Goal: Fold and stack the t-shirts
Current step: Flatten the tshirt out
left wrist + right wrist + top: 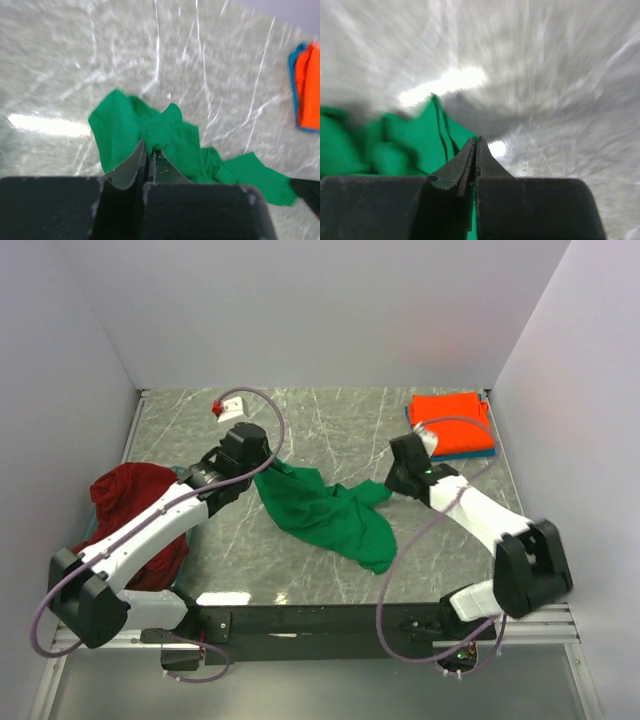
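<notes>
- Green cloth is bunched at the tips of our left gripper (149,150), whose jaws are pressed together on it
- Our right gripper (476,145) is pressed together too, seemingly pinching an edge of the same green t-shirt (330,515)
- That shirt lies crumpled in the middle of the table (330,420), not yet folded
- Far right, an orange-red t-shirt (450,420) sits folded on a teal-blue t-shirt (293,70); a dark red t-shirt (135,490) lies heaped at left
- We judge two done, two left

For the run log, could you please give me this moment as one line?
green t-shirt: crumpled, mid-table | left claw: shut on it | right claw: shut on its edge | folded stack: far right
</notes>
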`<state>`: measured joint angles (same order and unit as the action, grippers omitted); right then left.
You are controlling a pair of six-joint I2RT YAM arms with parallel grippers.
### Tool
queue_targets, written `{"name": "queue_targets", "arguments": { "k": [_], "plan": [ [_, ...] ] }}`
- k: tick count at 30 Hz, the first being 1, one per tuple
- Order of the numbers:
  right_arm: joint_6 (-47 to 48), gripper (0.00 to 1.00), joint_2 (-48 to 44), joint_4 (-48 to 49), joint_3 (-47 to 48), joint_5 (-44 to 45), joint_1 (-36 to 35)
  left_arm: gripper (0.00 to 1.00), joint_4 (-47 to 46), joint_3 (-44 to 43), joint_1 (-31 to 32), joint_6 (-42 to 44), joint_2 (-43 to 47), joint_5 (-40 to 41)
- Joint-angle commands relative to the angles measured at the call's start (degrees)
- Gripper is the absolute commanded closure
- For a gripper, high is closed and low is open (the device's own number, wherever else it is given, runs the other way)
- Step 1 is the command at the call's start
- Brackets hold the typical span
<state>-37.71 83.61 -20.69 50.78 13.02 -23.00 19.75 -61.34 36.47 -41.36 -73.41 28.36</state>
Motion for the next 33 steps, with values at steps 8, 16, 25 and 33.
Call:
{"name": "queue_targets", "arguments": {
  "k": [8, 16, 25, 33],
  "plan": [
    [7.91, 1.00, -26.64, -9.27, 14.06, 20.99, 0.41, 0.99, 4.33, -8.26, -0.26, -0.47, 16.44, 11.72],
    [14.68, 1.00, -35.97, -14.38, 33.92, 22.85, 0.68, 0.99, -0.84, -16.79, -0.26, 5.94, 28.13, 4.27],
    [21.45, 1.00, -38.87, -21.06, 55.82, 26.08, 0.59, 0.99, 0.64, -26.11, -0.26, 7.18, 34.46, -4.28],
    [26.37, 1.00, -39.50, -18.07, 54.69, 31.98, 0.59, 0.99, 3.36, -19.97, -0.26, 2.18, 36.15, -0.95]
  ]
}}
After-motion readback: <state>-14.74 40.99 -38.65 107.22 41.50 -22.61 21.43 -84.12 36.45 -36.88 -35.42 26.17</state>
